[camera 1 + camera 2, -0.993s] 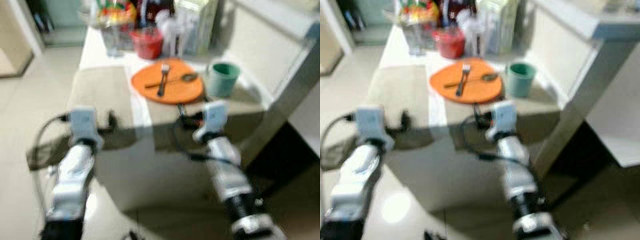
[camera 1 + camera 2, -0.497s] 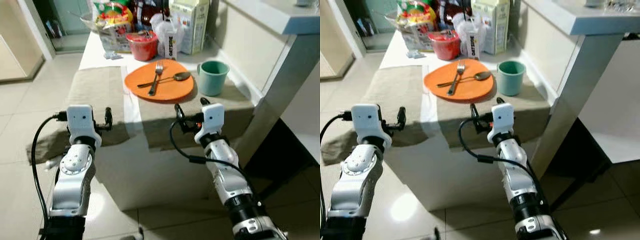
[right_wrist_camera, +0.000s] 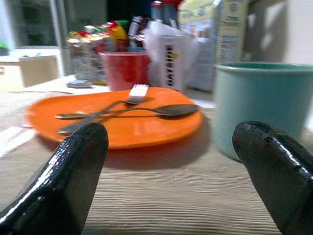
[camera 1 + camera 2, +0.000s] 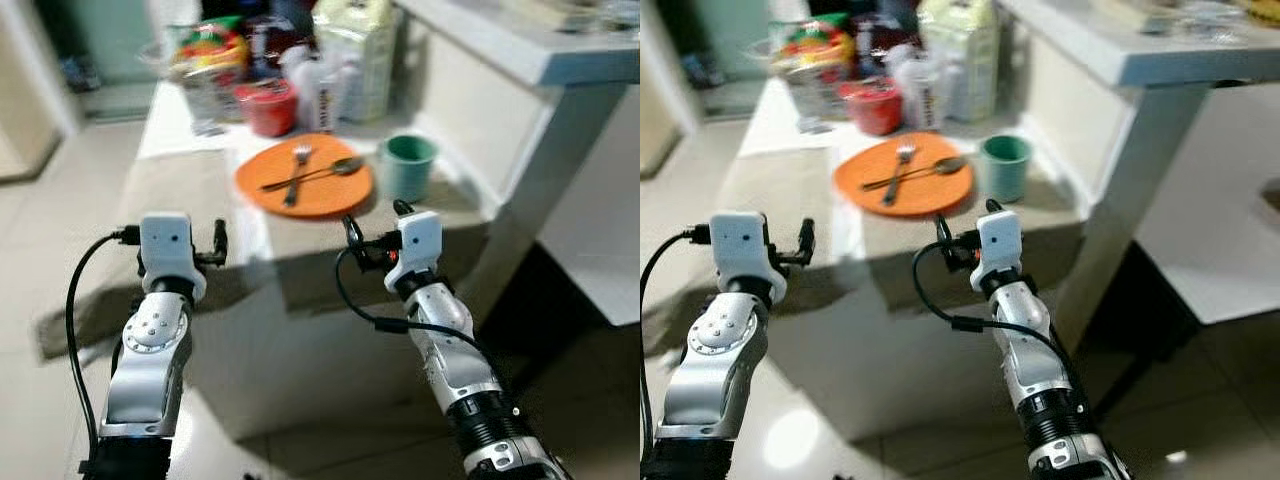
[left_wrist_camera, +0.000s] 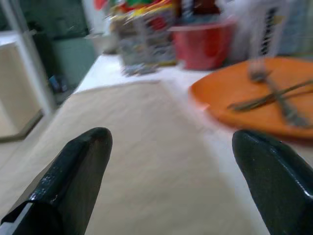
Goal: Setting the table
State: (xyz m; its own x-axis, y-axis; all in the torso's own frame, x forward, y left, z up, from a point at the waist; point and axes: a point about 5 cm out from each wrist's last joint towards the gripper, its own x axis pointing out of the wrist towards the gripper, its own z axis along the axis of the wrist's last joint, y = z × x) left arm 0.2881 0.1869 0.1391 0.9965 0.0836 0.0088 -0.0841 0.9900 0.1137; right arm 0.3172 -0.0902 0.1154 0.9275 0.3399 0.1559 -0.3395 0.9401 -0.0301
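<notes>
White table (image 4: 250, 330) with beige cloth (image 4: 190, 185), orange plate (image 4: 325, 195) on cloth near front edge, green cup (image 4: 408, 165) just beside it, fork (image 4: 296, 172) crossing spoon (image 4: 325, 170) on plate, left gripper (image 5: 166, 181) and right gripper (image 3: 168, 171) both spread wide, empty, at table edge.

Along the table's (image 4: 250, 330) near edge the beige cloth (image 4: 180, 185) lay bare on the left side, open to a gripper. On the right side the orange plate (image 4: 305, 190), carrying a fork (image 4: 296, 172) and spoon (image 4: 325, 170), sat just beside the green cup (image 4: 408, 166). The far edge was crowded: a red bowl (image 4: 266, 106), packets (image 4: 205, 60) and cartons (image 4: 352, 50). A white counter (image 4: 520, 60) walled the right edge.
</notes>
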